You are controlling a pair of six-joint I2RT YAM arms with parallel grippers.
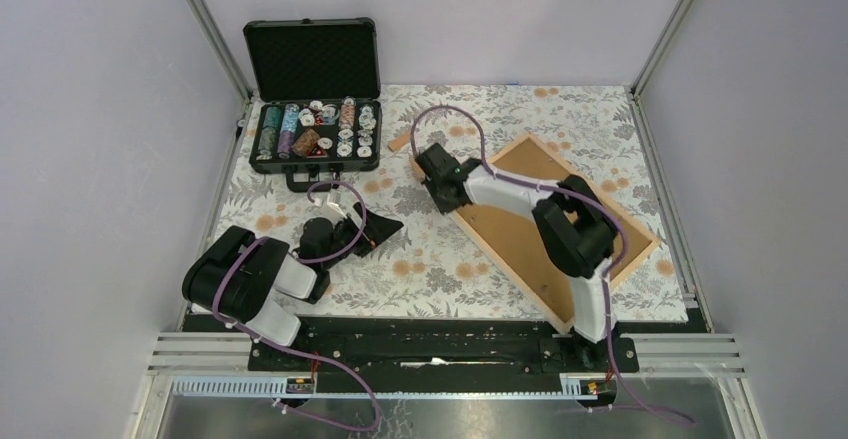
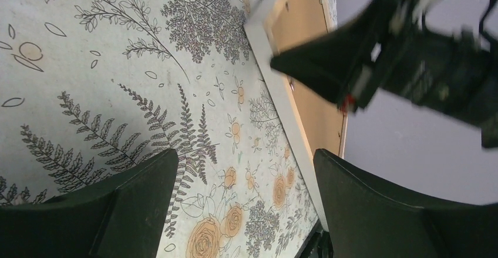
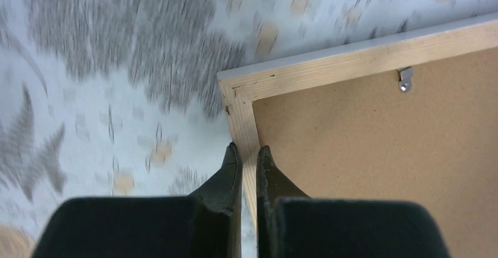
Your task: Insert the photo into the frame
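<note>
The frame [image 1: 497, 256] lies face down at an angle on the right of the floral tablecloth, with a brown backing board [image 1: 520, 234] in it. My right gripper [image 1: 441, 191] is at the frame's near-left rail, close to a corner. In the right wrist view the gripper [image 3: 248, 150] is shut on the pale wooden rail of the frame [image 3: 352, 52], one finger on each side. There the cloth is blurred while the frame is sharp. My left gripper [image 1: 385, 231] rests low at the left, open and empty [image 2: 245, 155]. The photo is hidden.
An open black case [image 1: 315, 129] of poker chips stands at the back left. A small wooden block [image 1: 400, 142] lies just beyond the frame's corner. A metal clip [image 3: 404, 79] sits on the backing board [image 3: 382, 152]. Cage posts rise at the back corners.
</note>
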